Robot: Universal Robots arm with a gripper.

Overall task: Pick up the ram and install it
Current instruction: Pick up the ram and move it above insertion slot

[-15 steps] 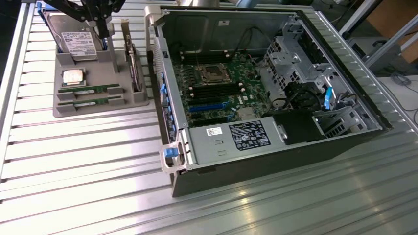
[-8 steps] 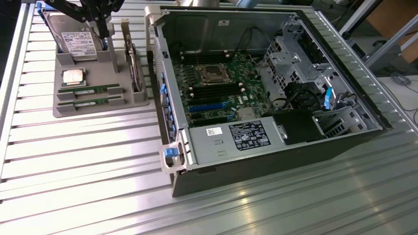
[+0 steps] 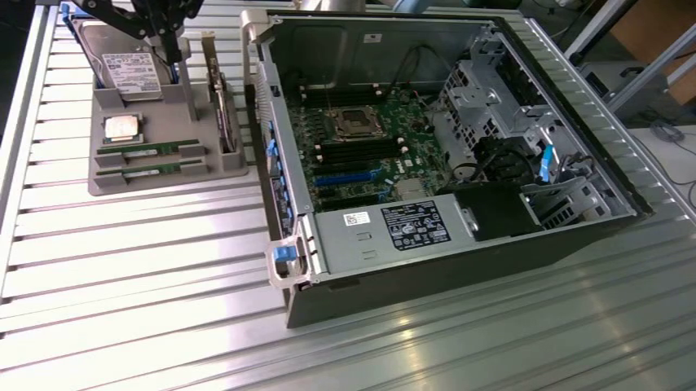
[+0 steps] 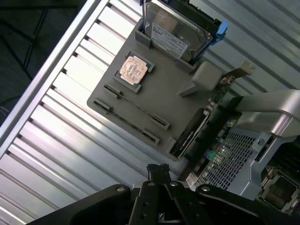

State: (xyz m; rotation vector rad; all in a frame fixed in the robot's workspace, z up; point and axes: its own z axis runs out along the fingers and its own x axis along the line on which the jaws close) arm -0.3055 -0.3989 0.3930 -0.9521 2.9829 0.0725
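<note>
- My pincer [image 3: 174, 55] [image 4: 158, 169] is pinched together with nothing in it, hanging over the hard drive [image 3: 130, 69] end of the grey tray [image 3: 109, 184].
- The ram stick [image 3: 147, 148] sits in its tray slot, untouched.
- A second ram stick [image 3: 152, 169] lies just beside it, both past the processor chip [image 3: 120, 128].
- The open computer case [image 3: 435, 155] stands on the exterior view's right, motherboard [image 3: 359, 155] showing.

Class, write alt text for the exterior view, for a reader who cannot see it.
A shut black gripper hangs over a grey holder carrying a hard drive, a processor chip and ram, beside an open computer case on a slatted metal table.
</note>
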